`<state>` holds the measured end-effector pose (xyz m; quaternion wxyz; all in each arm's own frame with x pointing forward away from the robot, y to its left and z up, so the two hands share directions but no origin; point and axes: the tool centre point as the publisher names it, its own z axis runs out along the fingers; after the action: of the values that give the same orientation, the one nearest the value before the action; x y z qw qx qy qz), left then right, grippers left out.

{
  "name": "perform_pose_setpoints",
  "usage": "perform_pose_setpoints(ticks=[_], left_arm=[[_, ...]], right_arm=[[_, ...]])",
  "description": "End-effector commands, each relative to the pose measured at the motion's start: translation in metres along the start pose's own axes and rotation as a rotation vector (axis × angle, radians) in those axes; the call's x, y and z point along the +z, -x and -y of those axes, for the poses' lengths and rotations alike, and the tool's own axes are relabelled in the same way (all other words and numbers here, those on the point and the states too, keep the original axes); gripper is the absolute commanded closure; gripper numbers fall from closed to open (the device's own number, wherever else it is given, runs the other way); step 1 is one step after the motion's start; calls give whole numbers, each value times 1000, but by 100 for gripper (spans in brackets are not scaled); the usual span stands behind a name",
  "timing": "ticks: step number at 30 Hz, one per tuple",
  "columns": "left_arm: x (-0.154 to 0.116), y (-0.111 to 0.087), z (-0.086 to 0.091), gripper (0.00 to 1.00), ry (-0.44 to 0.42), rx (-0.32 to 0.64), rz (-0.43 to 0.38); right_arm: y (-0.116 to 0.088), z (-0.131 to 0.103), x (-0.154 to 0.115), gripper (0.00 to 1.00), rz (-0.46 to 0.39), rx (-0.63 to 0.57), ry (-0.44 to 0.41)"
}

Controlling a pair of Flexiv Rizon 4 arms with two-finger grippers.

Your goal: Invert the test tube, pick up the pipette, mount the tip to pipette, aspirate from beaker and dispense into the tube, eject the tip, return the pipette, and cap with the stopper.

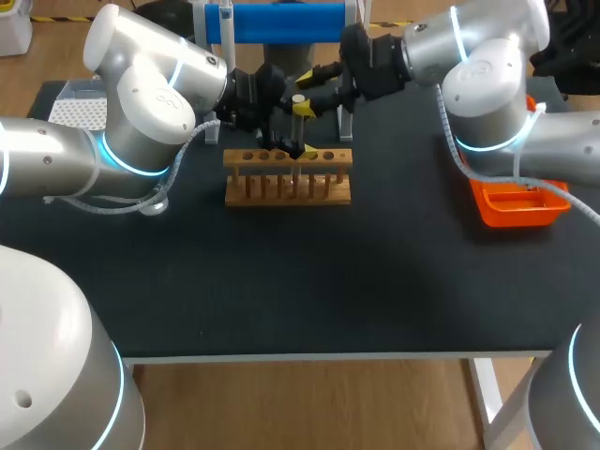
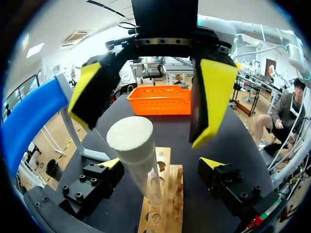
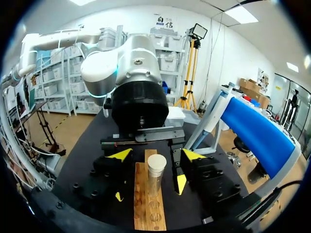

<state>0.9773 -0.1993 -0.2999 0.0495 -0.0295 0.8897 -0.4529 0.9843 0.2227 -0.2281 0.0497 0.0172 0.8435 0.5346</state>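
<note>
A black table (image 1: 309, 281) fills the middle of the frame. Near the right edge an orange tray (image 1: 516, 216) sits on it. In the upper middle stands a wooden rack (image 1: 288, 192) with a row of holes. Behind it, at the top, a blue bar (image 1: 281, 21) lies across a stand.

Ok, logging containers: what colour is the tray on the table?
The tray is orange, clearest in the left wrist view.

Test tube (image 3: 155, 190): clear glass, narrow, standing upright in a hole near the middle of the row in a light wooden rack (image 1: 287, 192).
Stopper (image 3: 157, 164): white, round, flat-topped, seated in the tube's mouth.
Place: the rack stands by the middle of the black table's (image 1: 281, 281) far edge, lengthwise along it.
</note>
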Motion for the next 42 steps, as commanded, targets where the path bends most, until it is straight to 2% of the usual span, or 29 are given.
perform_pose_setpoints(ticks=[1, 11, 12, 13, 14, 15, 23, 32, 42], left_arm=[[0, 1, 0, 0, 1, 0, -3], [0, 1, 0, 0, 1, 0, -3], [0, 1, 0, 0, 1, 0, -3], [0, 1, 0, 0, 1, 0, -3], [0, 1, 0, 0, 1, 0, -3], [0, 1, 0, 0, 1, 0, -3], [0, 1, 0, 0, 1, 0, -3], [0, 1, 0, 0, 1, 0, -3], [0, 1, 0, 0, 1, 0, -3]], right_arm=[[-3, 6, -14, 0, -8, -8, 97], [1, 2, -35, 0, -62, -22, 324], [1, 1, -36, 16, -72, -27, 345], [2, 1, -37, 55, -77, -31, 358], [2, 0, -37, 71, -87, -21, 374], [3, -1, -37, 100, -101, -12, 391], [7, -7, -29, 100, -158, 8, 425], [9, -12, -16, 100, -186, 25, 416], [1, -15, -6, 100, -213, 35, 405]])
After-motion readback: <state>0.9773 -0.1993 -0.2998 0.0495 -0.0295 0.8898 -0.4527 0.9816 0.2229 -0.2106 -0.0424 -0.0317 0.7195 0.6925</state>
